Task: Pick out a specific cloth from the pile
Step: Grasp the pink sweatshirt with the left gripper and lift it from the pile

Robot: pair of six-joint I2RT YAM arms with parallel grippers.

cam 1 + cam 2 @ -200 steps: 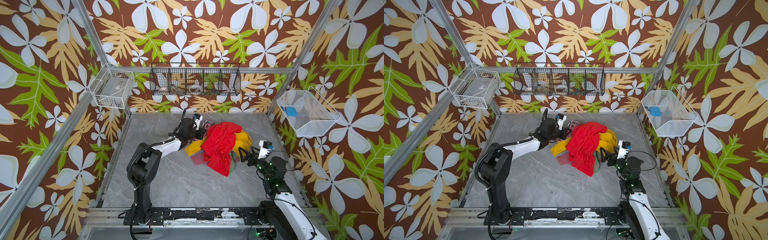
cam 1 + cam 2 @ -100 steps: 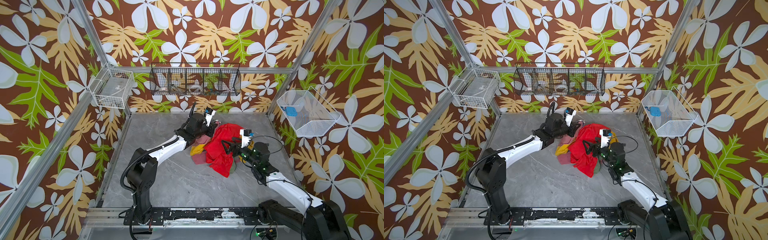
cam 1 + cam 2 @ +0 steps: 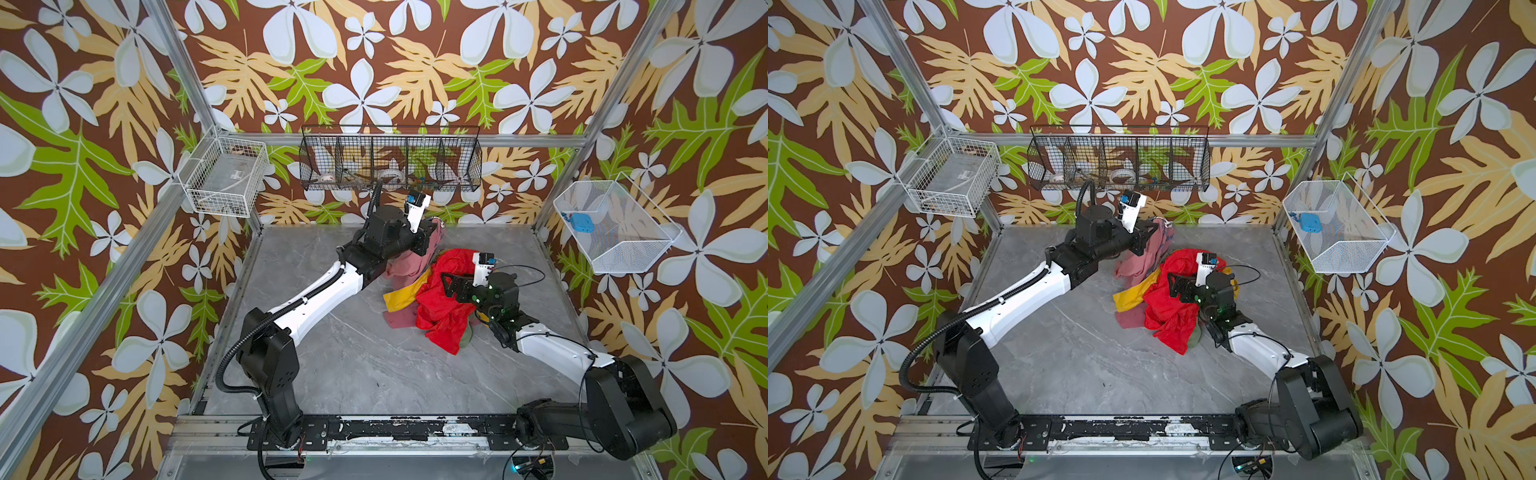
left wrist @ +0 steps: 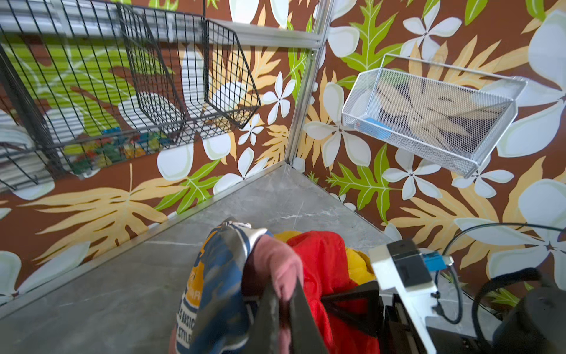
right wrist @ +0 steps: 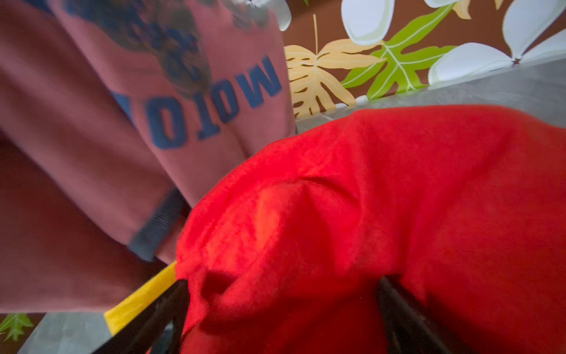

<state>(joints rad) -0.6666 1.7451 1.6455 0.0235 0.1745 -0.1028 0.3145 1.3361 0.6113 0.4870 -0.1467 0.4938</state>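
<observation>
The left hand (image 3: 430, 239) is up in the air at the far side of the counter (image 3: 353, 365), close to the far wall. It is clenched tight on the cloth (image 3: 409, 266). This cloth is dusty pink with dark blue letters on it. The top of the cloth is pinched in the hand. The rest hangs down, and its low end touches the left, far edge of the pile (image 3: 440, 307).

The pile sits in the middle of the counter, a bit to the right. A big red cloth (image 3: 436, 316) lies on top of it. A yellow cloth (image 3: 397, 299) sticks out on the left. A plain pink piece (image 3: 399, 320) lies flat under that, on the near side. A grey-green piece (image 3: 465, 336) peeks out at the near right.

The right hand (image 3: 451, 286) is down on top of the red cloth. It is let go, not squeezing. Its 2 black fingers (image 5: 162, 306) stand wide apart, and the red cloth bulges up between them.

A black wire basket (image 3: 390, 162) hangs on the far wall. A white wire basket (image 3: 226, 176) hangs on the left. A white mesh basket (image 3: 615, 249) hangs on the right with a small blue thing (image 3: 579, 222) in it.
</observation>
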